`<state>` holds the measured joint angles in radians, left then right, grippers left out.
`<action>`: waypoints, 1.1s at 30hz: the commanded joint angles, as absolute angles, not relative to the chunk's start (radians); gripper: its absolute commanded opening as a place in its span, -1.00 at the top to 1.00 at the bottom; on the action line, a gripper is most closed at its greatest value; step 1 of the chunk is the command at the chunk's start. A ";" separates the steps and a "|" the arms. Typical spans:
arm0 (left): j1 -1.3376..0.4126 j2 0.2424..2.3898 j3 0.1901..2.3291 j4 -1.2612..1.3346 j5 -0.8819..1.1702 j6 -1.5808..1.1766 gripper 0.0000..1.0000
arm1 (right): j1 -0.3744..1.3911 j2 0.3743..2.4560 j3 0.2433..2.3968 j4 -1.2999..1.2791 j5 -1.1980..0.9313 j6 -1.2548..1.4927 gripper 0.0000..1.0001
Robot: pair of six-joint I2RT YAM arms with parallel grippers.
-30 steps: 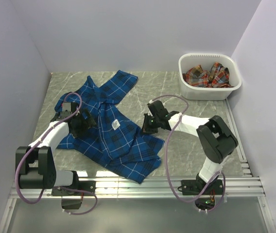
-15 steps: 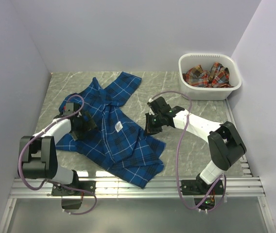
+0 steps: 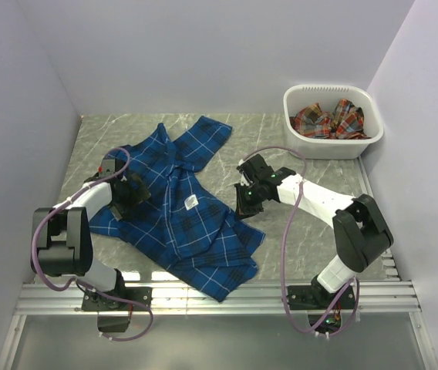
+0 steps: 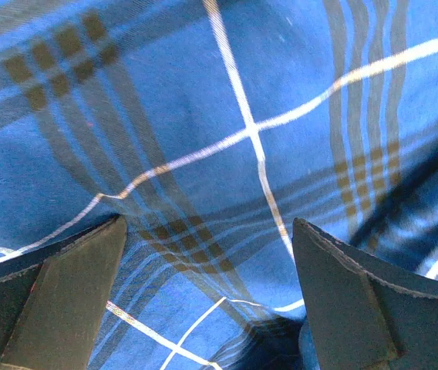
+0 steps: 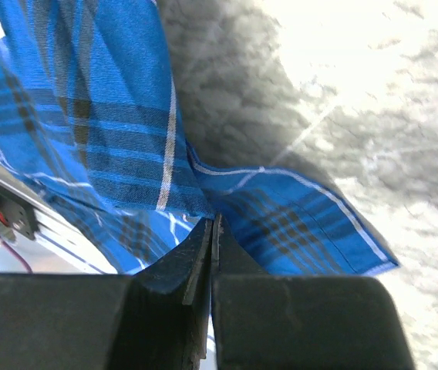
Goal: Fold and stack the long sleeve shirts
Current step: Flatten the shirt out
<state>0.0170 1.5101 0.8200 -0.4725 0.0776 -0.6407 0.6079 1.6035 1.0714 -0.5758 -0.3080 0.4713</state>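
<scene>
The royal blue plaid shirt (image 3: 180, 223) lies spread and rumpled on the grey marble table (image 3: 311, 239), left of centre. My left gripper (image 3: 132, 190) rests low on its left part. In the left wrist view its fingers (image 4: 72, 293) stand wide apart over the blue cloth (image 4: 242, 116), and this left gripper (image 4: 207, 239) is open. My right gripper (image 3: 244, 204) is at the shirt's right edge. In the right wrist view the right gripper (image 5: 214, 223) is shut on the edge of the blue cloth (image 5: 88, 116). The red-orange plaid shirt (image 3: 327, 119) lies bunched in the basket.
The white plastic basket (image 3: 331, 146) stands at the far right corner. Lilac walls close the left, far and right sides. A slatted aluminium rail (image 3: 265, 293) runs along the near edge by the arm bases. Purple cables loop from both arms.
The blue shirt has slid a little to the right, drawn by my right gripper, which moved slightly right. The left gripper has stayed about where it was.
</scene>
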 commanded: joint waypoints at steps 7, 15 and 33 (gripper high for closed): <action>0.072 1.551 0.799 -0.480 0.003 -0.627 -0.96 | 0.591 1.494 1.081 -0.816 -0.235 0.338 0.87; 0.075 1.537 0.805 -0.483 -0.037 -0.624 -0.96 | 0.591 1.489 1.231 -0.995 0.134 0.302 0.78; 0.075 1.516 0.799 -0.454 0.035 -0.621 -0.97 | 0.742 1.368 0.900 -0.415 -0.293 0.477 0.16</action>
<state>0.0643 1.5082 0.8204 -0.4633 0.0502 -0.6468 0.6773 1.3945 0.9470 -0.6453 -0.1581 0.4473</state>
